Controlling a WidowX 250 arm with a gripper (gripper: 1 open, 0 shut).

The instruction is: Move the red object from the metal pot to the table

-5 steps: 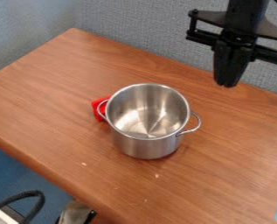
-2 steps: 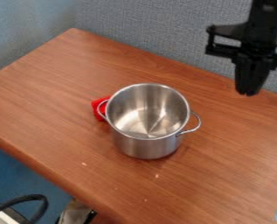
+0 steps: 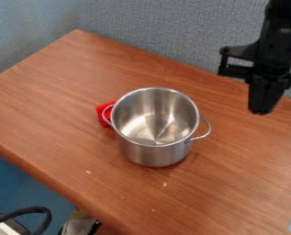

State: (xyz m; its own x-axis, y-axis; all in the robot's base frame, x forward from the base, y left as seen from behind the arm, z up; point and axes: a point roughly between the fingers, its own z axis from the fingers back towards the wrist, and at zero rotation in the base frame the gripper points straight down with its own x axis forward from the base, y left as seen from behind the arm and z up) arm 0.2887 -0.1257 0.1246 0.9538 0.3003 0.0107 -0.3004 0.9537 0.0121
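Note:
The metal pot [image 3: 158,125] stands upright near the middle of the table [image 3: 56,87], and its shiny inside looks empty. A small patch of the red object [image 3: 105,115] shows on the wood against the pot's left side; the pot hides the rest. My gripper [image 3: 265,107] hangs pointing down to the right of the pot, apart from it, above the table's back right part. Its black fingers are shut together and nothing shows between them.
A blue-grey wall [image 3: 148,23] runs behind the table. The table's front edge cuts diagonally from the left to the bottom right. A black cable [image 3: 19,218] arches over some white equipment at the bottom left.
The gripper has moved to the right and slightly lower, away from the pot. It stayed shut. The pot and the red object have not moved.

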